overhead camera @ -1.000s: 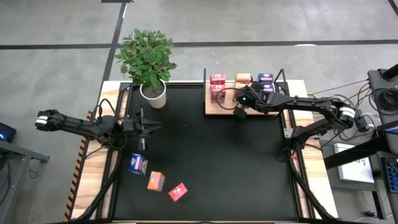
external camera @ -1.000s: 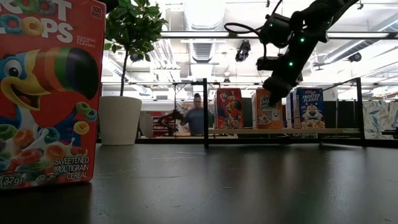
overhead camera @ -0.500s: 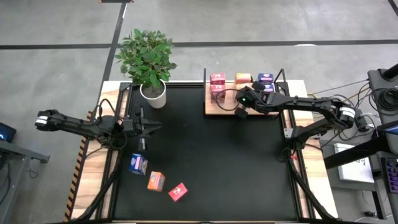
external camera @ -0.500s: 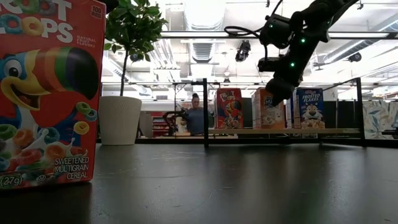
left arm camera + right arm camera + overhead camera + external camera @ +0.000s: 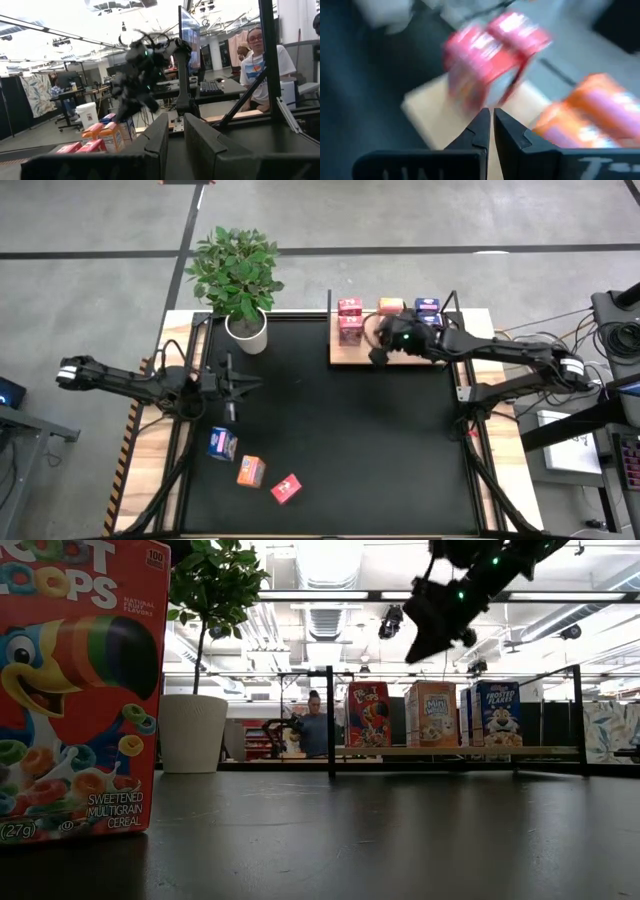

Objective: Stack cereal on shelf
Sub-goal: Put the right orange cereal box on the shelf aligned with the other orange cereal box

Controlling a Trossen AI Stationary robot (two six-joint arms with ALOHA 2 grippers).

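Note:
The wooden shelf (image 5: 355, 358) stands at the table's far right with black end posts. On it stand red boxes (image 5: 350, 318), two orange boxes (image 5: 390, 306) and blue boxes (image 5: 428, 310); the low view shows them upright on the board (image 5: 560, 751). Three more cereal boxes lie on the near left of the table: blue (image 5: 222, 444), orange (image 5: 250, 471), red (image 5: 286, 489). My right gripper (image 5: 378, 352) hangs shut and empty above the shelf's front, raised over the orange boxes (image 5: 430, 713). My left gripper (image 5: 250, 384) waits slightly open at the table's left.
A potted plant in a white pot (image 5: 247, 330) stands at the far left corner beside the shelf. The red box on the table fills the low view's left side (image 5: 75, 690). People sit at desks in the room beyond the table.
My right gripper has risen from in front of the orange boxes on the shelf to well above them, drifting slightly toward the far edge. The orange boxes have stayed upright on the board. The left arm has kept still.

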